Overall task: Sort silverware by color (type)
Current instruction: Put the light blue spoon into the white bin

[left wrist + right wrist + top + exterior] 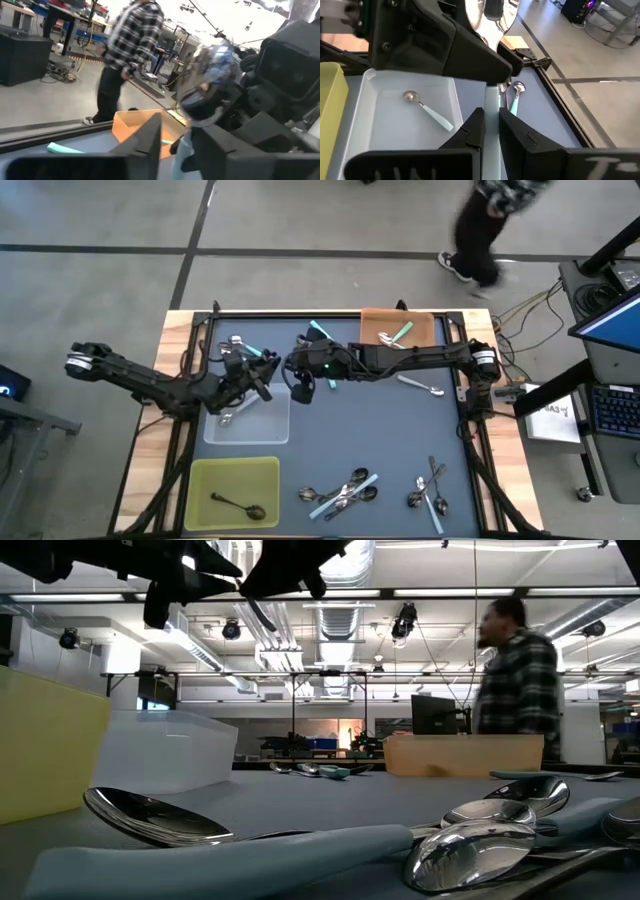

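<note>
clear tray (262, 428) holds one pale blue spoon (427, 109); yellow tray (205, 480) one dark spoon (238, 505); right gripper (490, 125) clamps a pale spoon handle (491, 117); left gripper (262, 380): cannot tell.

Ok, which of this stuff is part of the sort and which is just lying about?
Job: pale blue spoon in right gripper, left gripper at it; loose spoons; clear tray, yellow tray, brown tray.
Lying about: person, cables, keyboard.

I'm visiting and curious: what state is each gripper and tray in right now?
Right gripper: shut on pale blue plastic-handled spoon.
Left gripper: at that spoon.
Clear plastic tray: holds second pale blue spoon.
Yellow tray: holds dark metal spoon.
Brown tray: holds teal spoons.
</note>
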Controlling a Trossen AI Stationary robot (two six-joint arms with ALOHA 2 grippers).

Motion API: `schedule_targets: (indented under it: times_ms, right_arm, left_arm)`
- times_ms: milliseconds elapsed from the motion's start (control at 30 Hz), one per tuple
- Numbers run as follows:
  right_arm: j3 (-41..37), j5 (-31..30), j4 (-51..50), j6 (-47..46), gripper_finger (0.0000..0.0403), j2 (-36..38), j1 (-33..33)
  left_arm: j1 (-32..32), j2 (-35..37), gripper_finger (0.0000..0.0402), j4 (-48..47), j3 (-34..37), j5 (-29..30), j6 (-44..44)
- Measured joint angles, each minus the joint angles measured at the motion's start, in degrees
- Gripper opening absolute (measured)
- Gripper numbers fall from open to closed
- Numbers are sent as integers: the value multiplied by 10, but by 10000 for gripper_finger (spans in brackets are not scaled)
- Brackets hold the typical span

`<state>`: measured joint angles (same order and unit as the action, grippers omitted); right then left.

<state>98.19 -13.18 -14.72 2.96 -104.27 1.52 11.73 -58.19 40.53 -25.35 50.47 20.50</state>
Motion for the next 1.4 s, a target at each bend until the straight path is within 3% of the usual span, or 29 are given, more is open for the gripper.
schedule_targets:
  times_ms: [67,133,400,600,733,967,1100,1233,1400]
  right_arm:
    - [0,-3,0,1,28,-1,0]
    - [0,-3,1,1,30,-1,0]
    - [0,3,-35,1,82,0,-1]
    - [0,3,-162,-67,135,4,-1]
    - [0,2,-301,-141,152,4,-1]
    - [-15,1,-438,-276,145,5,-22]
    - [-30,15,-443,-358,134,5,-52]
    - [-38,30,-444,-430,126,4,-86]
    - [-52,37,-436,-510,127,-2,-130]
  left_arm:
    - [0,8,28,0,3,0,7]
    - [0,14,11,0,5,0,26]
    - [-1,28,0,-19,8,11,26]
    - [0,62,0,-90,8,4,42]
    - [2,108,0,-236,7,-51,113]
    - [3,175,0,-627,-53,-215,266]
    - [3,177,0,-804,-117,-308,262]
    - [3,157,0,-948,-175,-338,227]
    - [3,137,1,-996,-204,-341,192]
